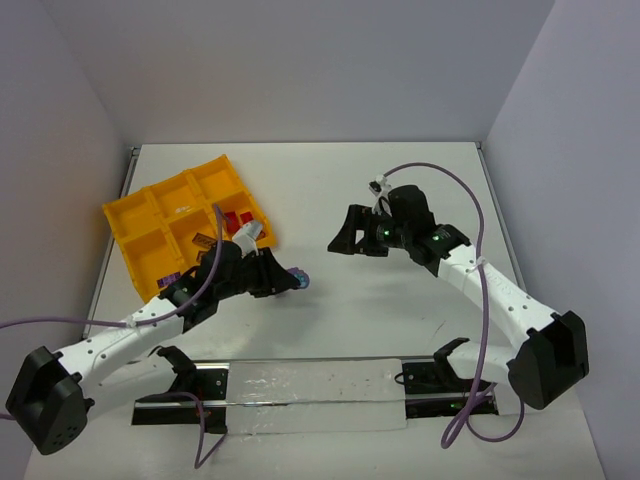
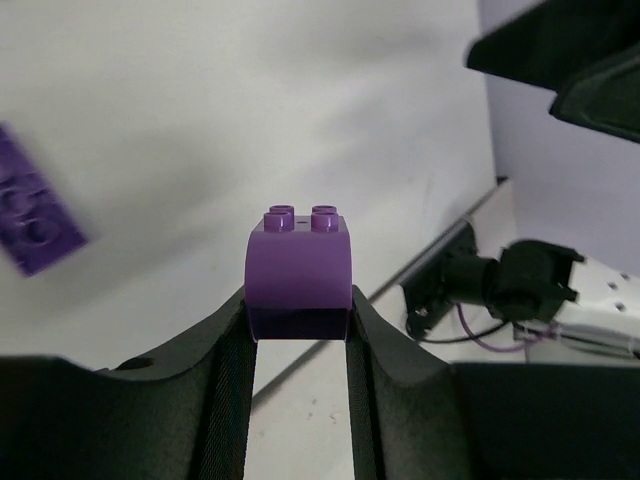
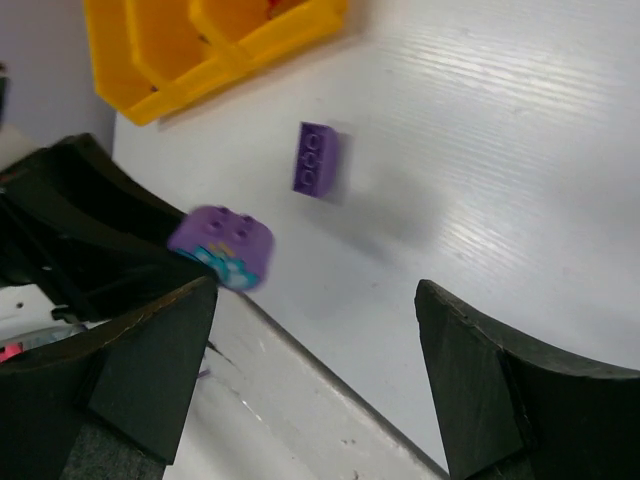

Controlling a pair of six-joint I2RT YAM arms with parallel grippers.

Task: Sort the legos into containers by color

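Observation:
My left gripper [image 2: 300, 300] is shut on a purple lego [image 2: 300, 268] with a rounded top; in the right wrist view this lego [image 3: 222, 245] shows a light-blue underside. In the top view the held lego [image 1: 300, 281] hangs just right of the yellow tray's [image 1: 140, 225] near corner. A second, flat purple lego [image 3: 315, 160] lies loose on the table, and it also appears as the purple lego [image 2: 35, 225] at the left wrist view's edge. Red legos [image 1: 236, 221] sit in a near tray compartment. My right gripper [image 1: 345, 240] hangs open and holds nothing, right of the left gripper.
The tray [image 3: 200, 50] sits at the back left, angled to the table edges. A small purple piece [image 1: 171, 275] lies at the tray's near edge. A black rail with clamps [image 1: 300, 385] runs along the front between the arm bases. Walls enclose the table on three sides.

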